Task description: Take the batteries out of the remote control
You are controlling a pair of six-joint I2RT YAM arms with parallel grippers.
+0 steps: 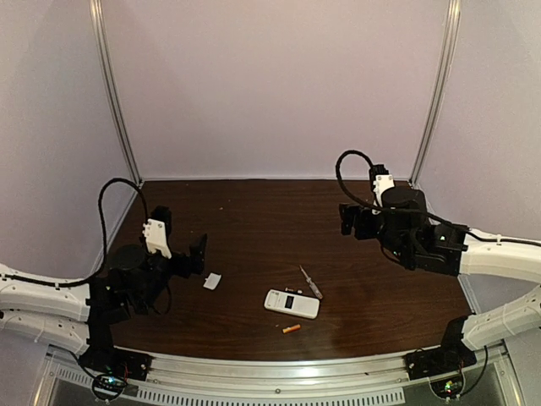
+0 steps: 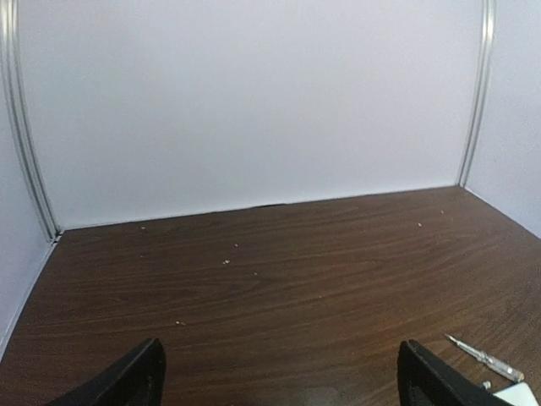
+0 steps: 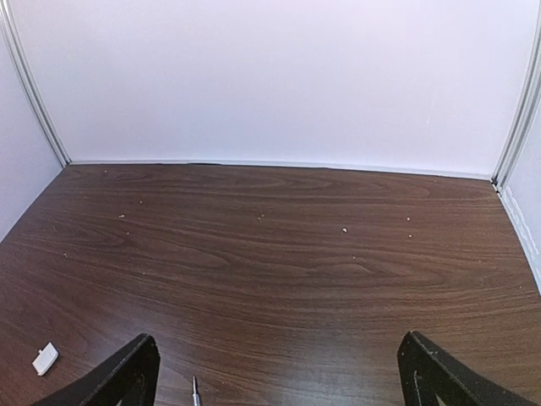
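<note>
Dark wooden table (image 1: 254, 211) and pale walls are most of what my cameras give me. The left gripper (image 2: 277, 376) and the right gripper (image 3: 277, 376) both hang above the wood with their fingers spread wide and nothing between them.

The remote control (image 1: 292, 304) lies flat, to the right of the left gripper and to the left of the right one, nearer to the bases than both. I judge it light, stiff and smooth, so it may slide; I would take it across its narrow width, on the long edges.

A small white cover (image 1: 212, 281) lies just beside the left gripper. A slim silvery stick (image 1: 311, 283) lies just beyond the remote; whether it is a battery or a small tool I cannot tell.

The orange battery (image 1: 291, 328) lies already out, just on the near side of the remote. It is tiny and round and will probably roll; I would pinch it across the middle, fingertips low.
</note>
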